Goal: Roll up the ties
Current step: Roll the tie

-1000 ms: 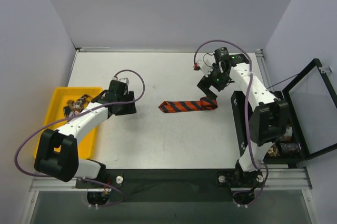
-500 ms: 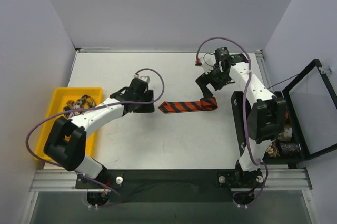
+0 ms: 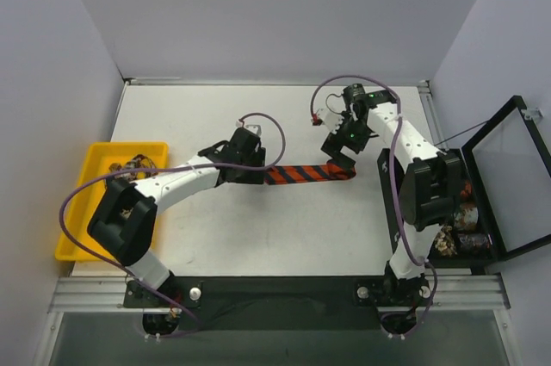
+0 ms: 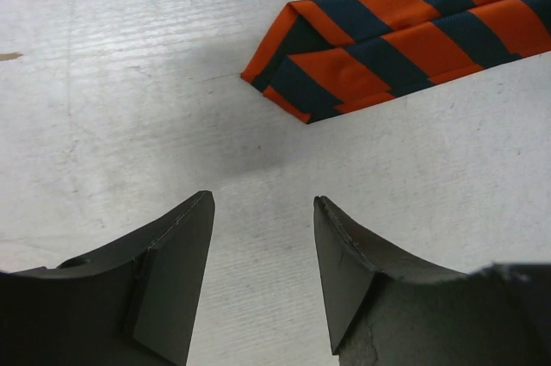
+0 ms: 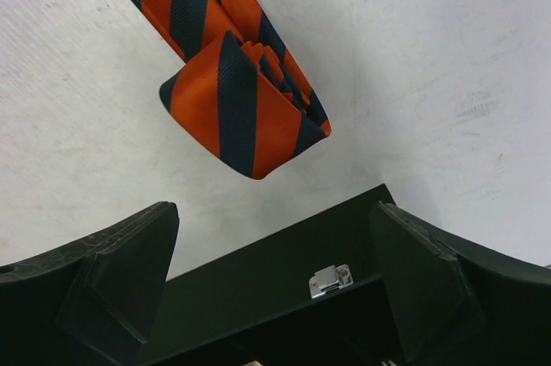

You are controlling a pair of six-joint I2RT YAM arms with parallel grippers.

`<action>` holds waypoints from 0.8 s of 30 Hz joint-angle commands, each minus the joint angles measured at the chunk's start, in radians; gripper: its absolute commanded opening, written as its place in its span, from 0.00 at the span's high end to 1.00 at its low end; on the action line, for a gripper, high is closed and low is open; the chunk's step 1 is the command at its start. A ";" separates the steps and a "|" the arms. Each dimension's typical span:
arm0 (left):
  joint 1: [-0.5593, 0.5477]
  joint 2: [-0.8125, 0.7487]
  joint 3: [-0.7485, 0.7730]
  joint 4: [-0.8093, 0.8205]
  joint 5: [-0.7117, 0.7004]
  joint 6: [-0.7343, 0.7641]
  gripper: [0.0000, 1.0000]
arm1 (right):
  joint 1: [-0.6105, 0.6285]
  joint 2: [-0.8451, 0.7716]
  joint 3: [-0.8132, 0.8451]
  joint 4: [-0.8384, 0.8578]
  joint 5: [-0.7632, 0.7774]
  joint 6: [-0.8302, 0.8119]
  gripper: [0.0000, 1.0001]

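Necktie (image 3: 303, 173), orange with dark diagonal stripes, lies flat across the middle of the white tabletop (image 3: 215, 116), with its right end turned over on itself. My left fingers (image 4: 172, 254) sit apart just short of its left tip, gripping nothing. My right fingers (image 5: 112, 271) are spread wide near the turned-over end, also empty, and the edge of the black case (image 5: 258, 271) shows between them. Far left, I see patterned ties (image 3: 131, 166) bunched in the yellow bin (image 3: 86, 168).
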 commanded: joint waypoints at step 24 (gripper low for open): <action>0.124 -0.219 -0.163 -0.079 -0.072 0.022 0.39 | 0.162 0.302 0.049 -0.029 0.310 -0.167 0.01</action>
